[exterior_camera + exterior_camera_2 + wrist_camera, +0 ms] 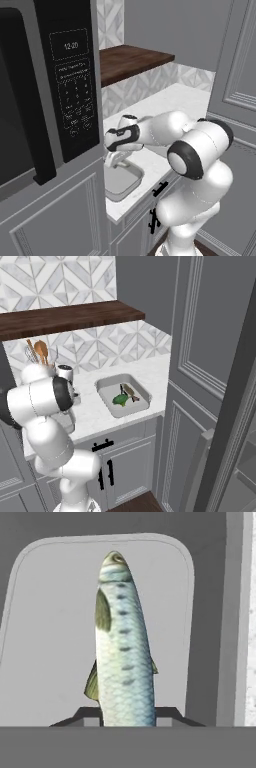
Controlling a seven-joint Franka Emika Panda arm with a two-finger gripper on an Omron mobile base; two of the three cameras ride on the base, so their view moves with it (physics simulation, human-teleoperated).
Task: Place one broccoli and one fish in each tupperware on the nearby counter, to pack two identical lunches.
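My jaws are closed on the pale fish (122,647), which sticks out straight ahead of me in the hand view, head away, silvery scales and dark spots along its flank, its tail end pinched between my dark fingertips (167,714). Behind it lies a light-grey tupperware (50,637), and the fish hangs over its bare floor. From the left base view I see that same tray (122,182) on the white desk (175,102) beside the microwave (45,85), with my wrist bent down above it; the fish itself is too hidden there to make out. The right base view gives what the others do not: the second tupperware (107,385) farther along the desk, with a broccoli (120,400) and the darker fish (129,391) lying inside it, touching or nearly so.
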